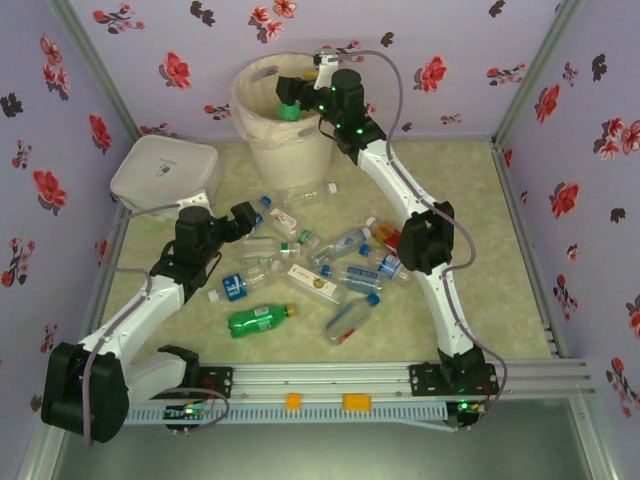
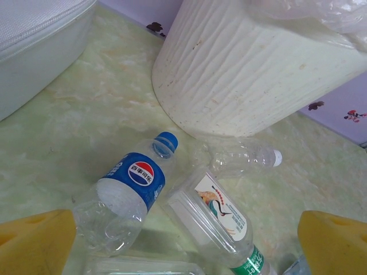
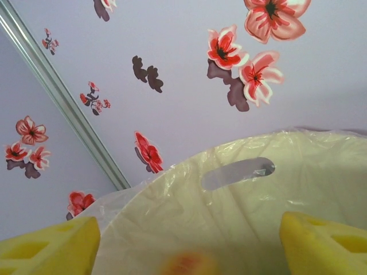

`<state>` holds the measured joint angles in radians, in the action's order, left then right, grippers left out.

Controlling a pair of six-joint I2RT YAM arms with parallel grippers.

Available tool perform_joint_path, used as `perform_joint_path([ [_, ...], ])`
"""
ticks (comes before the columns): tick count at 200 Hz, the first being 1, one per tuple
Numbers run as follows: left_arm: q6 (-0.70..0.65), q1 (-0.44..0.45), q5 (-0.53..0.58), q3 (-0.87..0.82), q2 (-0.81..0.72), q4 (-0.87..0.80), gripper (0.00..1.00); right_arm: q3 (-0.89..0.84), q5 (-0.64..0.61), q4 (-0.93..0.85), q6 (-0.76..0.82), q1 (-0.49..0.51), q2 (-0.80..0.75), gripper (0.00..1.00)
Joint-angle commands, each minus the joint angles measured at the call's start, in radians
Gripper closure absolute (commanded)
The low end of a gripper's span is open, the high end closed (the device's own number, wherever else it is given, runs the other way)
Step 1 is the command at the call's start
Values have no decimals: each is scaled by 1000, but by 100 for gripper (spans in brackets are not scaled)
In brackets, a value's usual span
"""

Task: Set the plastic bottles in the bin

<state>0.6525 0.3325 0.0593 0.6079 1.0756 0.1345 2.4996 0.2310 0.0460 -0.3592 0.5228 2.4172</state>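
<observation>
Ribbed cream bin (image 1: pixel 285 152), bag-lined, at twelve o'clock
Right gripper (image 3: pixel 186 243) spread above it; left gripper (image 2: pixel 186 243) wide, empty, over clear bottles (image 2: pixel 123 200)

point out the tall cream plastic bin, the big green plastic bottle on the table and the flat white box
tall cream plastic bin (image 1: pixel 285 148), top external view, front wall
big green plastic bottle (image 1: pixel 256 319), top external view, mid-body
flat white box (image 1: pixel 165 170), top external view, lid

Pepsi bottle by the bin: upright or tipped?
Tipped: in the left wrist view the Pepsi bottle lies on its side on the table, its blue cap toward the bin.
</observation>
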Motion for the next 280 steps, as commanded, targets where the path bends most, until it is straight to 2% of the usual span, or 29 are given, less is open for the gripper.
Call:
perform_joint_path([
  [1, 1, -11, -4, -6, -21, -19, 0, 62, -9, -6, 25, 0, -5, 13],
  [30, 2, -13, -4, -4, -22, -22, 0, 53, 23, -24, 23, 1, -62, 8],
  [48, 0, -13, -6, 1, -17, -25, 0, 23, 47, -45, 28, 2, -120, 1],
  [65, 0, -13, -8, 9, -14, -33, 0, -45, 55, -53, 33, 2, -194, 0],
  [117, -15, -13, -20, 46, -19, -151, 0, -419, 4, -147, 78, 2, -494, 0],
  [149, -36, -13, -24, 70, -55, -317, 0, -662, -24, -236, 74, 2, -654, 1],
  [206, -40, -11, -60, 82, -135, -615, 0, -1119, -107, -224, 2, 6, -875, 0],
  [239, -7, -6, -118, 51, -144, -635, 0, -1302, -142, -185, -57, 7, -949, 0],
  [280, -23, 45, -158, 42, -81, -621, 0, -1409, -182, -168, -89, 8, -1011, 0],
])
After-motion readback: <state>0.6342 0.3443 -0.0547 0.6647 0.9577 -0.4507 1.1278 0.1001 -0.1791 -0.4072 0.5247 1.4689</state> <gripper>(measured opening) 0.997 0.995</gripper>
